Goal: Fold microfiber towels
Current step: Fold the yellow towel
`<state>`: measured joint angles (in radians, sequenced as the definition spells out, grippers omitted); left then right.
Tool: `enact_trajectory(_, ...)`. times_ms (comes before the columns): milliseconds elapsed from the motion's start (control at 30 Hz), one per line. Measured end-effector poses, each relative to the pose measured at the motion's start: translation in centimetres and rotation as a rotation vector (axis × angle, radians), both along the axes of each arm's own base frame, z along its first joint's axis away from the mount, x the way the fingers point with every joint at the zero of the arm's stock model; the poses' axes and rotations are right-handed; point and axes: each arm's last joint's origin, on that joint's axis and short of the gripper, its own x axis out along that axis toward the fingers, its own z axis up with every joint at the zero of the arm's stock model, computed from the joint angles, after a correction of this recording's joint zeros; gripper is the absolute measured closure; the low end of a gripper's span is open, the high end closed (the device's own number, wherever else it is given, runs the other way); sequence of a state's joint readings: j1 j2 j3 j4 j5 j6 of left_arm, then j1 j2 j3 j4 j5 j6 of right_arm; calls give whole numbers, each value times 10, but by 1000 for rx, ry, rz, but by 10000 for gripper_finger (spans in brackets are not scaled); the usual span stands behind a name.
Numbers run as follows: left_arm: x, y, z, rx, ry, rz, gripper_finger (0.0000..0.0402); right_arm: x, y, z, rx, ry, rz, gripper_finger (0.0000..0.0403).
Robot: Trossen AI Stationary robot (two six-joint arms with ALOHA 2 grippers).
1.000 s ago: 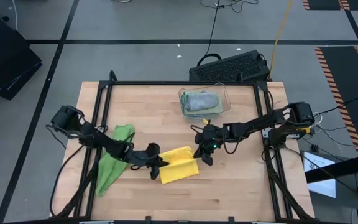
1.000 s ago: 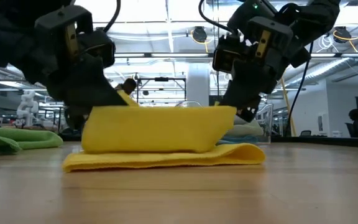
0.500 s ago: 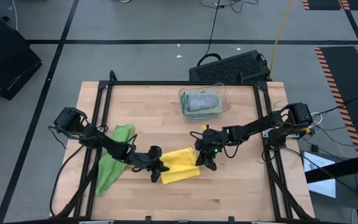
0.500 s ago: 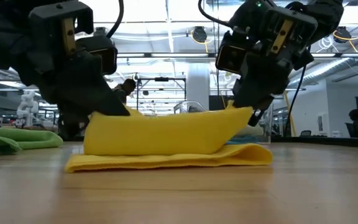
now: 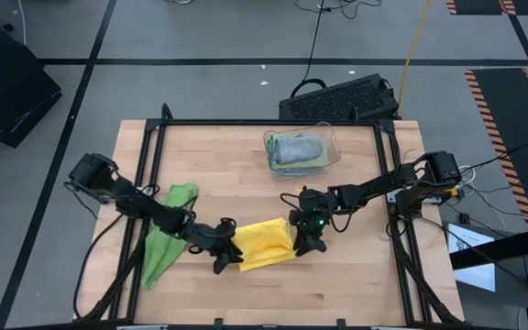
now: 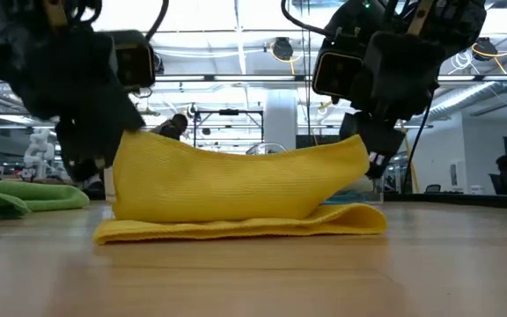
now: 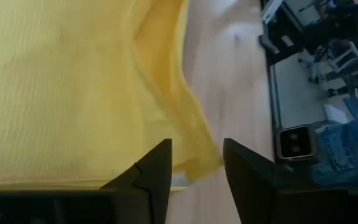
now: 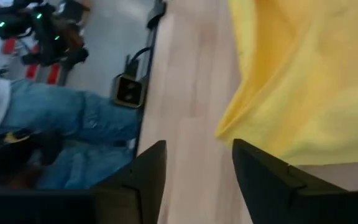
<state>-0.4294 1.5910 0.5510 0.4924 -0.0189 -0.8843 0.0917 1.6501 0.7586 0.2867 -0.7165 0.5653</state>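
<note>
The yellow microfiber towel (image 5: 264, 244) lies mid-table near the front. It is folded: its lower layer (image 6: 236, 227) rests flat on the wood, and its upper layer (image 6: 236, 176) stands raised, sagging in the middle. My left gripper (image 7: 197, 149) is open at the towel's left end (image 5: 238, 257), and the towel's edge (image 7: 194, 146) reaches in between its fingers. My right gripper (image 8: 197, 152) is open at the towel's right end (image 5: 291, 240), with the corner (image 8: 232, 127) just ahead of its fingertips. A green towel (image 5: 165, 240) lies flat at the left. My left gripper stands with the raised layer's left edge (image 7: 197, 158) between its open fingers, coming in slanting down from the table's left; whether a finger touches the cloth I cannot tell. My right gripper shows no clear gap to the towel's corner; whether it touches the cloth I cannot tell.
A clear plastic bin (image 5: 302, 151) holding folded grey cloth stands at the far middle of the table. The green towel (image 6: 25, 195) lies under my left arm. Bare wood lies in front of the yellow towel and at the right.
Both grippers have swung a little toward the table's near edge and turned, with the yellow towel's upper layer still over its lower one. Both have opened off its upper corners. The upper layer now stands taller and looser, while the lower layer has stayed flat in place.
</note>
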Motion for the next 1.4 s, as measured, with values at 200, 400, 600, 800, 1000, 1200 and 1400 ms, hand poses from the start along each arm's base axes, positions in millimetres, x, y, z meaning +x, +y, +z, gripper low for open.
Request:
enact_trajectory(200, -5, 7, 25, 9, -69, 59, 257, -1, 1, 1, 47, 11, 48, 229)
enact_trajectory(400, -3, 15, 28, 69, -120, 280, 256, 7, -1, 6, 30, -13, -134, 257)
enact_trajectory(600, 6, 14, -3, 106, -53, 292, 256, 16, 4, 20, 43, -154, -280, 296)
enact_trajectory(800, 16, -2, -27, -18, -77, 103, 256, 19, 3, 23, 44, -168, -420, 329)
enact_trajectory(1000, 9, -11, -32, -89, 25, -91, 257, 16, 9, 14, -71, -132, -475, 351)
enact_trajectory(1200, 8, -1, 11, -86, -120, -32, 257, 16, 34, -13, -167, -126, -381, 373)
enact_trajectory(1400, 6, 18, 29, 63, -125, 131, 257, 13, 54, -45, -188, -43, -316, 396)
